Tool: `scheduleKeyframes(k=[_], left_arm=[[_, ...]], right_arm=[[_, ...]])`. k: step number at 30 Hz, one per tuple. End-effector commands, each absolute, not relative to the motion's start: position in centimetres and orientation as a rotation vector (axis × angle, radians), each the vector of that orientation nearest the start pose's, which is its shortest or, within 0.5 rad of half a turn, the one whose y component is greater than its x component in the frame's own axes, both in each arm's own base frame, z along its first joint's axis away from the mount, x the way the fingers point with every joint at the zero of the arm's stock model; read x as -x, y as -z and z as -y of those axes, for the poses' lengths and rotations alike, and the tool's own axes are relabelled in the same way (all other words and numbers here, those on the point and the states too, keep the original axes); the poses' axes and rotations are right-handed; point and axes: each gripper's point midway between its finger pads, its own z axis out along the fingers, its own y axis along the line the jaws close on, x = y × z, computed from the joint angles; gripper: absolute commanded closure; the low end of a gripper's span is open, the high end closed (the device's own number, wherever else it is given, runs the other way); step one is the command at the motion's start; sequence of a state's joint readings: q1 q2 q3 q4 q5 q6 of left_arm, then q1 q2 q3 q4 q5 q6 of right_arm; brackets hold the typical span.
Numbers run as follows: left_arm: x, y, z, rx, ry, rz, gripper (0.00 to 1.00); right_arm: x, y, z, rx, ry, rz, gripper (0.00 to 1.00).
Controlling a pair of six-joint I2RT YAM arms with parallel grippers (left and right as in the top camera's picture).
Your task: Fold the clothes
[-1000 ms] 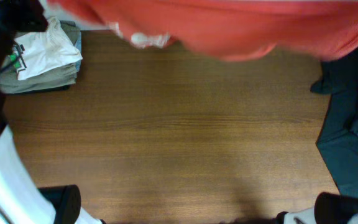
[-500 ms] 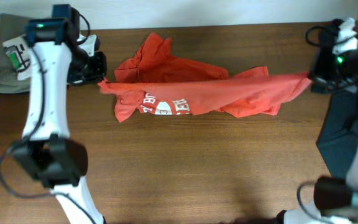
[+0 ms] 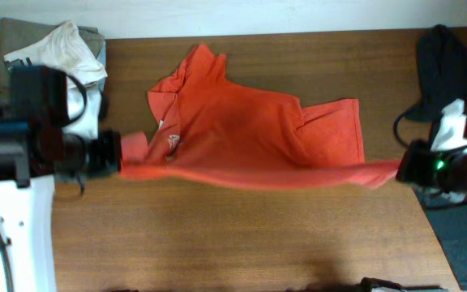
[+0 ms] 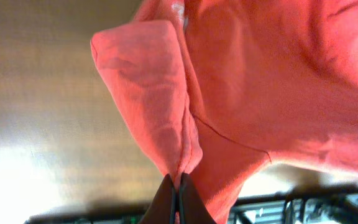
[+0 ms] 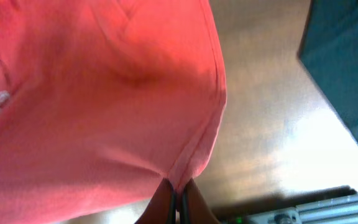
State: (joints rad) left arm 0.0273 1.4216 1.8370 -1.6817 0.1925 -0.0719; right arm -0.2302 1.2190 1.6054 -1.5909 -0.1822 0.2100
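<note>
Left gripper [image 4: 178, 186] and right gripper [image 5: 178, 193] each pinch the shirt [image 3: 250, 122] by its edge, cloth stretched out between them. No fold yet, so basically everything's left.

This looks like a robotics lab bench rather than a home. A bare brown wood-grain counter [image 3: 242, 235] stands against a plain white wall [image 3: 298, 16]. Two machine arms work at it, the left white-and-black arm [image 3: 14, 219] and the right white-and-black arm [image 3: 452, 166], and each carries a small green status light [image 3: 439, 166]. Clothing lies about as work material: a red-orange T-shirt [image 3: 250, 130], a folded olive-and-white stack [image 3: 47, 49] and a dark navy garment [image 3: 448, 65].
</note>
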Motion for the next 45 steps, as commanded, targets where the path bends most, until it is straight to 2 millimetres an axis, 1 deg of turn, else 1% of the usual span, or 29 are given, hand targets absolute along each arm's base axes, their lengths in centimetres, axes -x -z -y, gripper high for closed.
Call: scheduleKeyframes(k=[1, 3, 4, 5, 7, 8, 9, 12, 13, 14, 15, 16, 17, 18, 19, 20, 23, 24, 25, 27, 28, 29, 30, 31, 34, 35, 36, 40, 45], left_arm=[[-21.5, -26.2, 2.6, 0.147, 0.285, -2.905, 0.99], [-19.8, -24.5, 2.7, 0.23, 0.299, -2.928, 0.99], [-19.2, -23.9, 3.0, 0.263, 0.321, -2.924, 0.99], [-18.6, -23.5, 3.5, 0.269, 0.367, -2.909, 0.99], [-17.8, -23.0, 4.4, 0.26, 0.443, -2.89, 0.99], [-17.4, -22.6, 4.5, 0.26, 0.455, -2.892, 0.99], [-16.8, -22.1, 4.5, 0.262, 0.455, -2.9, 0.99], [-15.9, -21.0, 4.6, 0.282, 0.463, -2.93, 0.99], [-15.6, -20.4, 4.7, 0.288, 0.467, -2.951, 0.96], [-15.4, -20.0, 4.7, 0.292, 0.467, -2.963, 0.78], [-15.5, -19.5, 4.6, 0.294, 0.461, -2.969, 0.63], [-15.8, -19.3, 4.4, 0.293, 0.447, -2.963, 0.44], [-16.3, -19.1, 4.2, 0.29, 0.426, -2.949, 0.29], [-17.1, -19.2, 4.0, 0.284, 0.407, -2.922, 0.25], [-18.7, -19.5, 3.9, 0.286, 0.406, -2.86, 0.24], [-19.6, -19.7, 3.9, 0.305, 0.41, -2.823, 0.23], [-23.6, -20.8, 3.6, 0.292, 0.403, -2.677, 0.23], [-24.6, -20.9, 3.4, 0.296, 0.39, -2.649, 0.29], [-25.5, -20.9, 3.2, 0.294, 0.381, -2.632, 0.48], [-27.4, -20.1, 3.2, 0.293, 0.378, -2.631, 0.78], [-28.2, -19.4, 3.2, 0.296, 0.378, -2.645, 0.87], [-29.0, -18.6, 3.2, 0.3, 0.38, -2.663, 0.97], [-30.0, -17.3, 3.2, 0.306, 0.382, -2.693, 0.99], [-30.7, -16.3, 3.3, 0.294, 0.389, -2.714, 0.99], [-33.5, -12.9, 4.6, 0.159, 0.45, -2.758, 0.99], [-34.1, -11.7, 4.9, 0.156, 0.453, -2.778, 0.99], [-34.8, -9.5, 5.3, 0.154, 0.457, -2.818, 0.99], [-35.4, -5.6, 5.4, 0.167, 0.455, -2.897, 0.99], [-34.9, -2.1, 5.4, 0.195, 0.458, -2.991, 0.99]], right_arm=[[-19.4, -25.0, 1.7, -0.672, -0.247, -2.72, 0.96], [-17.8, -23.7, 1.8, -0.755, -0.221, -2.706, 0.96], [-17.0, -23.7, 2.3, -0.81, -0.176, -2.668, 0.96], [-16.2, -24.2, 3.0, -0.863, -0.12, -2.607, 0.96], [-15.6, -25.9, 3.9, -0.872, -0.058, -2.485, 0.96], [-15.4, -26.8, 4.2, -0.857, -0.043, -2.423, 0.95], [-15.3, -27.6, 4.4, -0.848, -0.032, -2.377, 0.91], [-15.3, -27.9, 4.5, -0.843, -0.028, -2.357, 0.87], [-15.5, -27.7, 4.6, -0.85, -0.019, -2.37, 0.77], [-15.8, -27.4, 4.9, -0.859, -0.003, -2.388, 0.52], [-16.1, -27.0, 5.2, -0.872, 0.016, -2.411, 0.12], [-16.4, -26.7, 5.2, -0.877, 0.021, -2.426, 0.01], [-16.8, -26.4, 5.3, -0.883, 0.022, -2.446, 0.01], [-17.4, -26.1, 5.5, -0.888, 0.025, -2.465, 0.01], [-18.6, -25.7, 5.5, -0.886, 0.011, -2.481, 0.02], [-19.4, -25.5, 5.4, -0.861, -0.01, -2.497, 0.01], [-22.3, -24.2, 3.8, -0.707, -0.143, -2.597, 0.01], [-23.2, -23.6, 3.3, -0.669, -0.191, -2.629, 0.01], [-24.1, -22.9, 3.0, -0.645, -0.225, -2.661, 0.01], [-25.3, -21.5, 3.1, -0.651, -0.245, -2.709, 0.01], [-25.9, -20.7, 3.2, -0.66, -0.247, -2.736, 0.0], [-26.5, -19.8, 3.4, -0.67, -0.249, -2.76, 0.11], [-27.4, -18.7, 3.5, -0.681, -0.255, -2.789, 0.25], [-28.0, -17.9, 3.6, -0.687, -0.259, -2.807, 0.41], [-30.2, -14.9, 3.7, -0.704, -0.302, -2.86, 0.7], [-30.7, -14.2, 3.6, -0.708, -0.327, -2.872, 0.76], [-31.5, -12.6, 3.3, -0.719, -0.368, -2.903, 0.84], [-32.1, -9.9, 3.3, -0.746, -0.387, -2.963, 0.86], [-32.7, -8.4, 3.5, -0.755, -0.389, -2.982, 0.86]])
